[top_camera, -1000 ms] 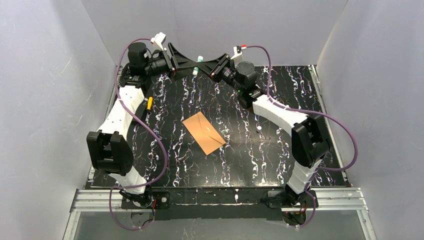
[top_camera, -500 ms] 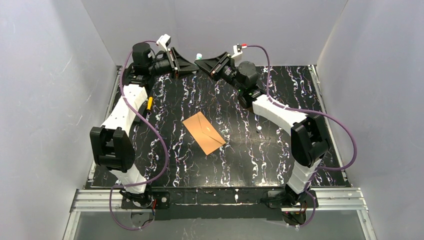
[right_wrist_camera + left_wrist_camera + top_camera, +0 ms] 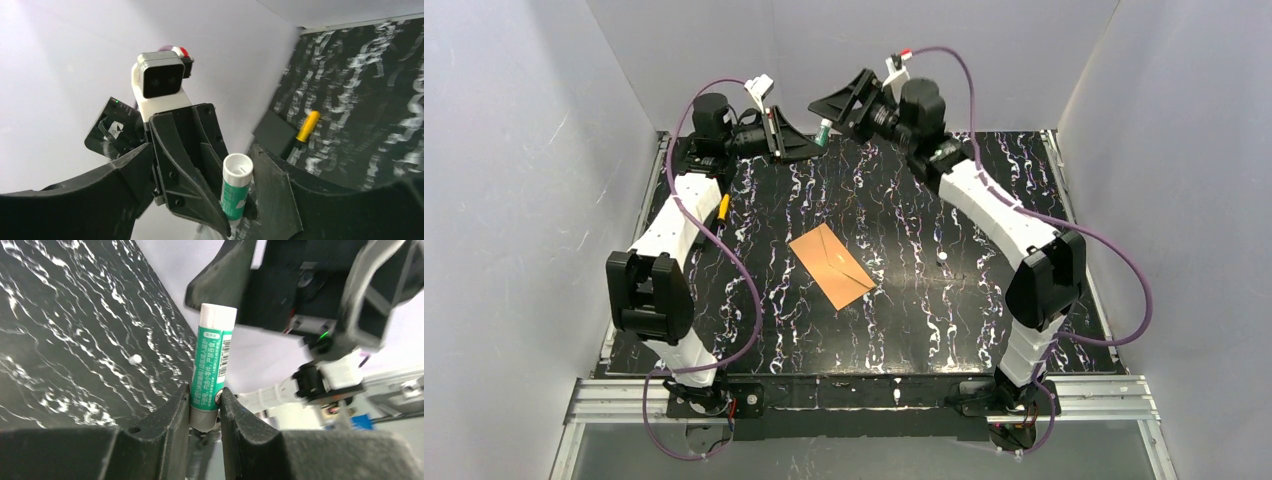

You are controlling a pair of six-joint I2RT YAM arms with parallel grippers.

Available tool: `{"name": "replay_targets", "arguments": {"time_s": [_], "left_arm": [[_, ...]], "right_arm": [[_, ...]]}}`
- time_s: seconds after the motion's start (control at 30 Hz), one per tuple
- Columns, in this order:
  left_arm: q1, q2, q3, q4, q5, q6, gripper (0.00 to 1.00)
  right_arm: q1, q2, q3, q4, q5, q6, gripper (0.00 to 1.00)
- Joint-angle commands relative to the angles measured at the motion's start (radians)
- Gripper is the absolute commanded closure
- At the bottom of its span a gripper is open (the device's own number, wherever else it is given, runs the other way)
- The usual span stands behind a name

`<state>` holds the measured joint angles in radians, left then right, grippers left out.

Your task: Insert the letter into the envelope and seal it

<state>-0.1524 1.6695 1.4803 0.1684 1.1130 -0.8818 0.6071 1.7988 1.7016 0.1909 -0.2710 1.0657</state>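
While the left gripper (image 3: 205, 407) clamps the base of a green glue stick (image 3: 212, 360) up at the far edge of the table (image 3: 944, 310), your right gripper (image 3: 829, 108) sits at the stick's white top. Its fingers are spread apart, one on each side, and neither presses the stick.

The envelope (image 3: 831, 266) lies flat and askew in the middle of the table, well apart from both arms, with nothing touching it. You cannot see the letter anywhere on the table. My reading is that it is already inside, though the top view does not prove that. The flap looks folded down, and whether it is stuck you cannot tell from here.

So the insertion appears done and the sealing is left. The stick has to come down to the envelope, glue has to go under the flap, and the flap has to be pressed shut. Whether the stick's cap is on or off is unclear from either wrist view.
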Motion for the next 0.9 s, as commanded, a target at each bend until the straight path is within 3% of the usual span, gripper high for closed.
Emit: {"name": "replay_targets", "arguments": {"time_s": [0.0, 0.1, 0.17, 0.27, 0.53, 0.87], "left_arm": [[0.001, -0.105, -0.046, -0.048, 0.004, 0.338, 1.00], [-0.012, -0.094, 0.070, -0.358, -0.164, 0.660, 1.00], [-0.016, -0.085, 0.116, -0.443, -0.238, 0.772, 1.00], [-0.016, -0.115, 0.104, -0.436, -0.319, 0.871, 1.00], [-0.041, -0.188, 0.023, -0.420, -0.367, 1.119, 1.00], [-0.069, -0.257, -0.026, -0.399, -0.427, 1.323, 1.00]], "right_arm": [[-0.020, 0.026, 0.233, -0.467, -0.088, -0.197, 0.22], [-0.020, 0.024, 0.254, -0.565, -0.100, -0.202, 0.23], [-0.020, 0.038, 0.291, -0.686, -0.056, -0.245, 0.24], [-0.020, 0.037, 0.309, -0.722, 0.008, -0.289, 0.24], [-0.004, 0.035, 0.242, -0.491, -0.143, -0.200, 0.24], [0.006, 0.088, 0.289, -0.493, -0.180, -0.160, 0.29]]}}
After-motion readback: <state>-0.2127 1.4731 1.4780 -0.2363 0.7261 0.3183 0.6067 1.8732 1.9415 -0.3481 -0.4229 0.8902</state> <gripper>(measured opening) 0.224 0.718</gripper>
